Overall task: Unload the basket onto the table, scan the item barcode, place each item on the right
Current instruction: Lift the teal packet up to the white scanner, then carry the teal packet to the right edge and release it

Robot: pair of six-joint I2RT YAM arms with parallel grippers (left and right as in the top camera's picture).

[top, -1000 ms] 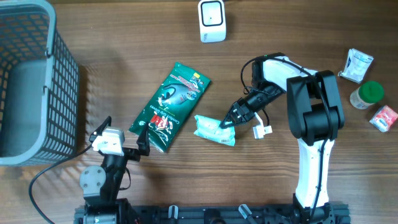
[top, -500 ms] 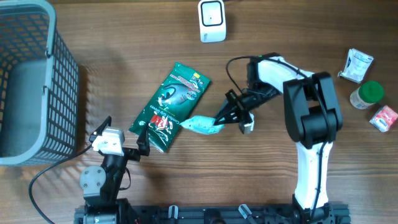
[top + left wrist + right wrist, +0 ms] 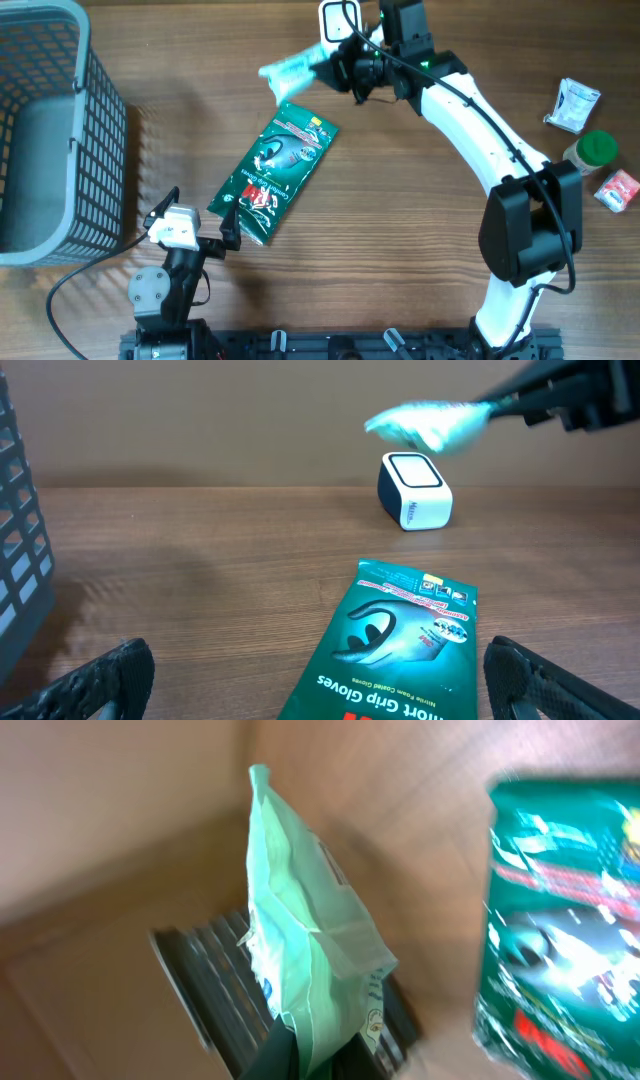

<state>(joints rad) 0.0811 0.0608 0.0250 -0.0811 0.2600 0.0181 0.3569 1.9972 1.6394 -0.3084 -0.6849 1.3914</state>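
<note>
Currently listed, item by item.

- **Right gripper** (image 3: 335,62): the jaws are closed tight on one end of the pale green packet (image 3: 293,68). The packet is held clear of the table (image 3: 420,250) and projects beyond the fingertips, away from the arm.
- **Pale green packet** (the item to be scanned): from the left wrist it is seen in the air (image 3: 428,422). From the right wrist it is seen with its broad face showing, straight out from the fingertips (image 3: 310,930). Its printing is blurred, so no barcode can be made out.
- **Scanner** (image 3: 338,20): a small white unit, found just beside the right gripper and partly covered by it from overhead. It is seen whole from the left wrist (image 3: 413,490), lower than the raised packet.
- **Glove pack** (image 3: 275,170): green, laid flat on the table between the two grippers. It is directly ahead of the left gripper and below the right one.
- **Left gripper** (image 3: 200,207): the jaws are spread fully and nothing is held.
- **Basket** (image 3: 40,130): grey mesh, placed to the outer side of the left gripper. The dark grid behind the packet in the right wrist view is possibly this basket, though it is too blurred to confirm.
- **White sachet** (image 3: 572,105), **green-lidded jar** (image 3: 590,152) and **red packet** (image 3: 617,190): grouped together, well apart from both grippers, out past the right arm.
</note>
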